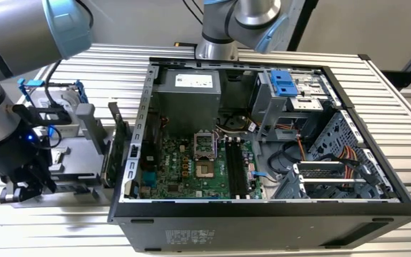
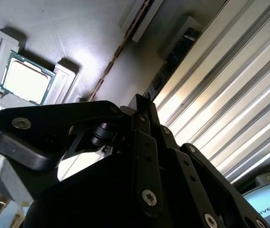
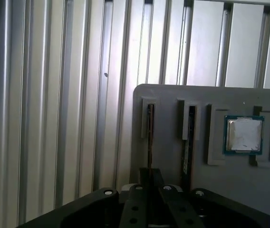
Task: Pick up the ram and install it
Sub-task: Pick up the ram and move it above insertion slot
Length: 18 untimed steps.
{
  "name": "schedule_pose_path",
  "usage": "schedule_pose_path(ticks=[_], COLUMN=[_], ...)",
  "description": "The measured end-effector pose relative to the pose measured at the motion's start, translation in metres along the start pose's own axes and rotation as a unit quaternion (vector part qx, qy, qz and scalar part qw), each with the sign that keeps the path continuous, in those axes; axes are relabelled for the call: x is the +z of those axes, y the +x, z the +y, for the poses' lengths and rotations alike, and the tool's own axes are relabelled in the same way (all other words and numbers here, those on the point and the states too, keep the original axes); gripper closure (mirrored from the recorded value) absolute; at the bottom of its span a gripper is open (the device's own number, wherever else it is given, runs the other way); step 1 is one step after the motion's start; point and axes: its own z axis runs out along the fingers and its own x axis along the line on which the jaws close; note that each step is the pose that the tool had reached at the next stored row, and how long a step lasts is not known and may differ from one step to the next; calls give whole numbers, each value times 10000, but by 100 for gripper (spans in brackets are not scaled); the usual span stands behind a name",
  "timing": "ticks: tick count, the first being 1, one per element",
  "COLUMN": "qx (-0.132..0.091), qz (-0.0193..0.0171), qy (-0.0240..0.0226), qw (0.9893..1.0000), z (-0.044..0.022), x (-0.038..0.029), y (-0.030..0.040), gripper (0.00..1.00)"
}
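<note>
Ribbed metal table [image 1: 398, 96] carries a grey holder [image 3: 173, 99], open computer case [image 1: 263, 225] beside it. Ram [image 3: 149, 135] stands edge-on in the holder's slot, a thin strip. Gripper [image 3: 149, 183] hangs close over the holder, its fingers closed.

The exterior view looks down onto the open black computer case [image 1: 263, 235] on the ribbed aluminium bench [image 1: 398, 123]. Both wrist views sit close over the grey slotted holder [image 3: 173, 156] [image 2: 78, 38], sharing its square silver processor chip [image 3: 243, 134] [image 2: 26, 81].
</note>
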Motion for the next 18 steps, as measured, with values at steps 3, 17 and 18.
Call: schedule_pose_path(ticks=[3, 17, 18], qx=[0, 0, 0], qz=[0, -4, -4], qy=[0, 1, 0], qw=[10000, 10000, 10000], z=[0, -1, -1], x=[-31, -176, -200], y=[1, 4, 4], gripper=[100, 100, 100])
